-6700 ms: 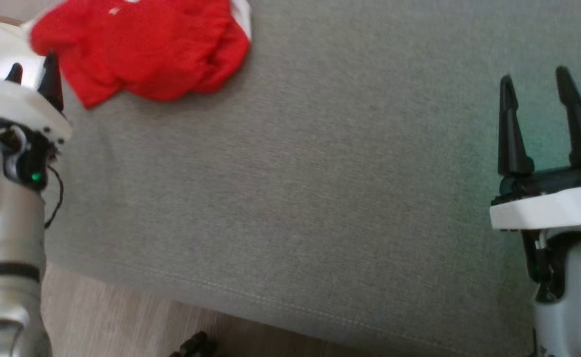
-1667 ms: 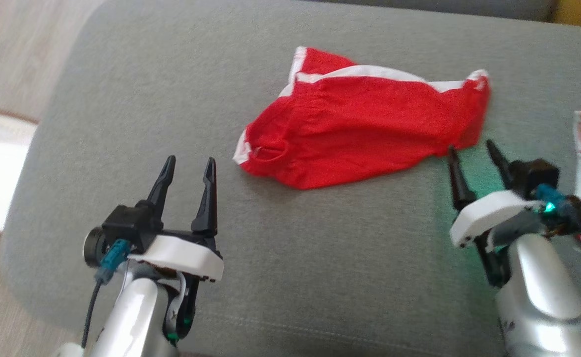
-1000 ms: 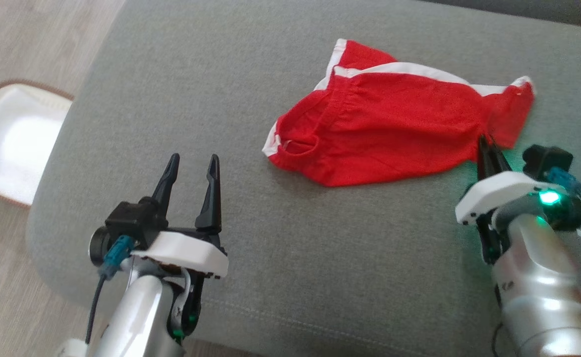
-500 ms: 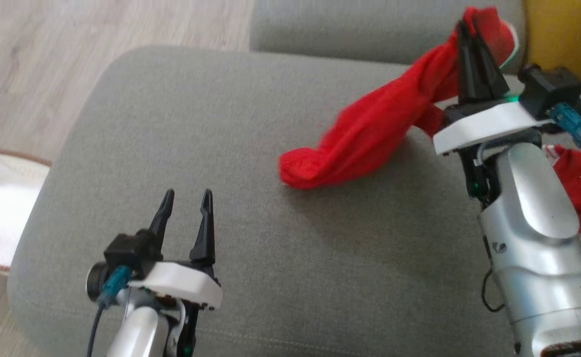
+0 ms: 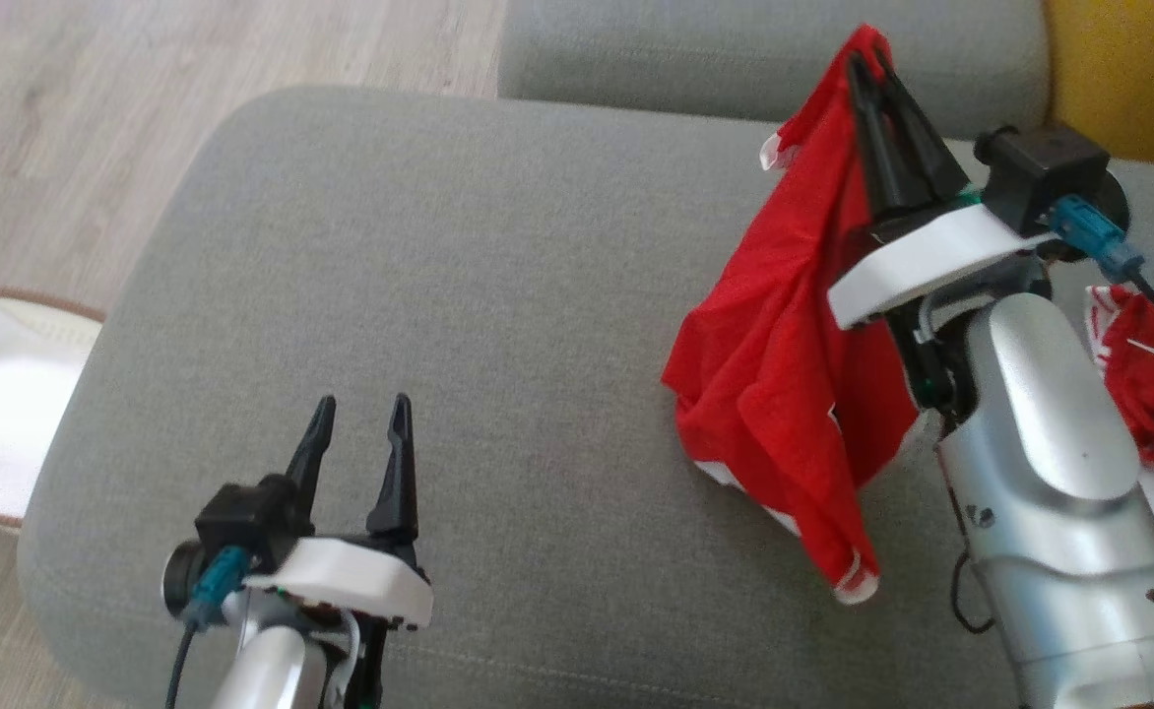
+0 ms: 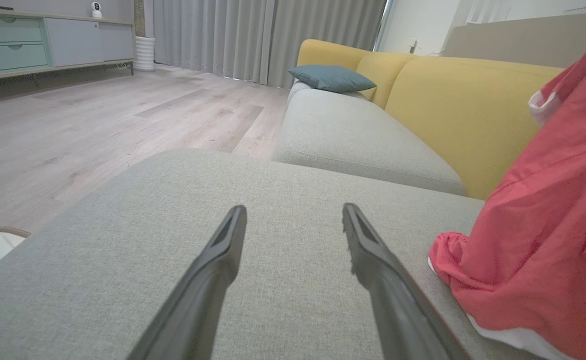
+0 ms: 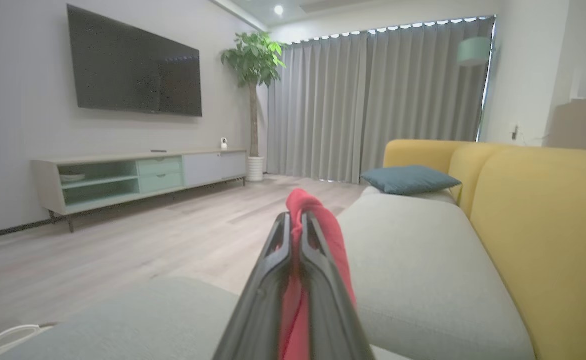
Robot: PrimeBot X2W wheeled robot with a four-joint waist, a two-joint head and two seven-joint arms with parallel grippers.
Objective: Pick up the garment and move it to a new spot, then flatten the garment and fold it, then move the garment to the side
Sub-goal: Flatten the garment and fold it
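**Clenched right claw (image 5: pixel 868 61) hoists the garment (image 5: pixel 774 364) off the cushion (image 5: pixel 459 276)**

Carrying to a new spot should, I judge, start with a higher lift. The cloth hangs well below the claw and its lowest folds look to rest on the grey cushion, so dragging could bunch them. Then swing slowly toward the cushion's middle, to the claw's left. Its fingers (image 7: pixel 323 290) are pressed together on a pinch of red fabric. The left claw (image 5: pixel 362 404) stands spread wide, holding nothing, well apart from the cloth.
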